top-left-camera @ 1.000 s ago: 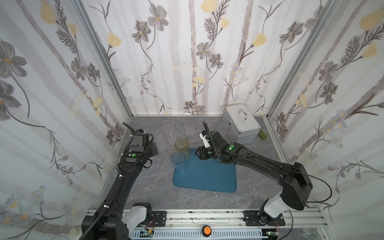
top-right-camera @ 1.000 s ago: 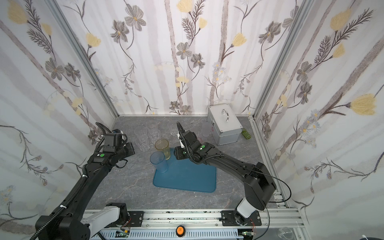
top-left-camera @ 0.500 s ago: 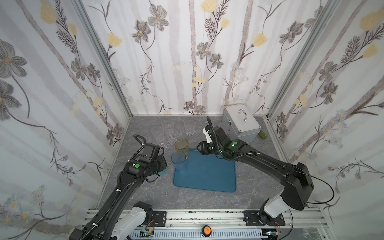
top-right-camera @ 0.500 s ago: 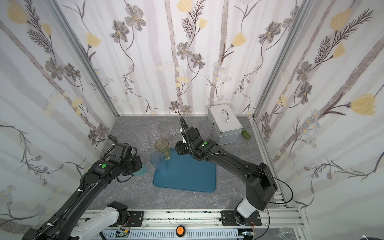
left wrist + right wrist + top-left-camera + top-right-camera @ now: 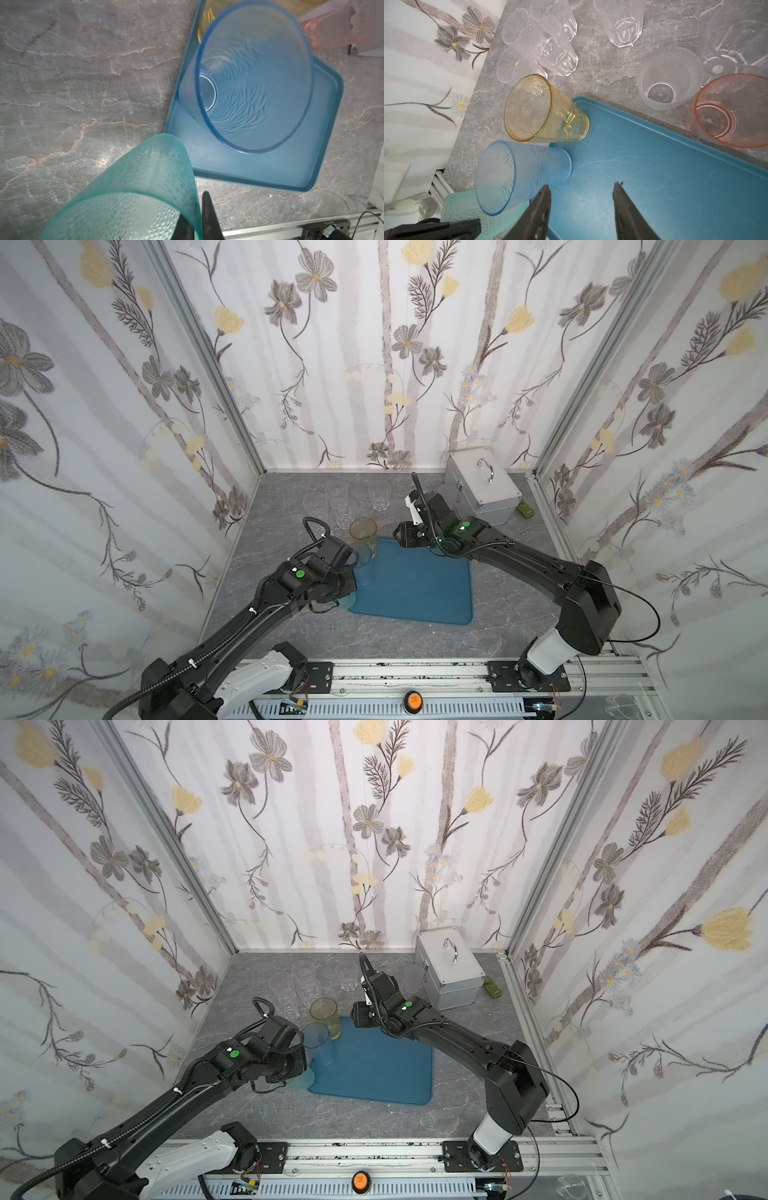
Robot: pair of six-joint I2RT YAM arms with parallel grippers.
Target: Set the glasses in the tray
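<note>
- I find the tray (image 5: 424,593) bare from centre round through 3 to 6 o'clock: free passage.
- 10 to 11 o'clock corner: blue glass (image 5: 362,566) and amber glass (image 5: 365,535) stand upright, blocking.
- 12 to 1 o'clock, at the rim: frosted glass (image 5: 668,83), pink glass (image 5: 726,116).
- 2 o'clock: metal case (image 5: 478,497).

- Silver metal case (image 5: 486,506) with a curved handle (image 5: 485,470) on top, at the far right of the grey veined table (image 5: 374,639).
- Small green thing (image 5: 524,511) just beside the case, by the wall.
- Flowered wallpaper (image 5: 374,344) on three walls.
- Orange knob (image 5: 413,700) on the front rail (image 5: 415,674).
</note>
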